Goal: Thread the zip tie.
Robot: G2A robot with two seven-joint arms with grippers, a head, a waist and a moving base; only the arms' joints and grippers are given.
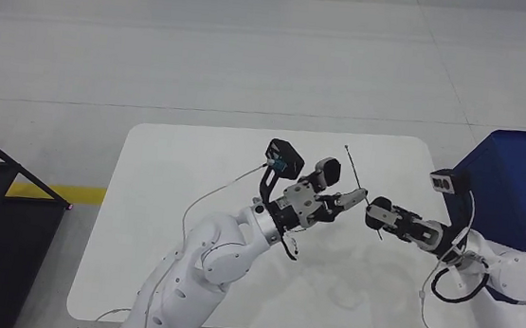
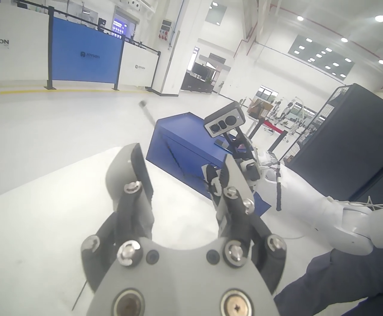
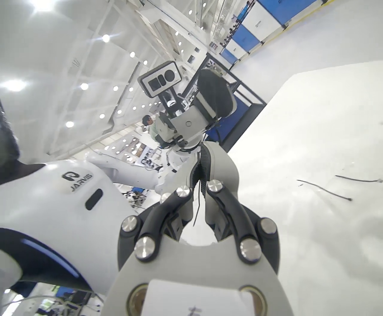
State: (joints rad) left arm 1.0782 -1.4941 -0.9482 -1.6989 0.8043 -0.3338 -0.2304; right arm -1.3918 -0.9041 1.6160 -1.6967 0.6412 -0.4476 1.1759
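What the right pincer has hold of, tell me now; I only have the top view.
Observer: The right pincer is shut on the zip tie, with the strap pinched between its jaws.
Operator: Now report the left pincer.
Observer: The left pincer is open, jaws wide apart and holding nothing.
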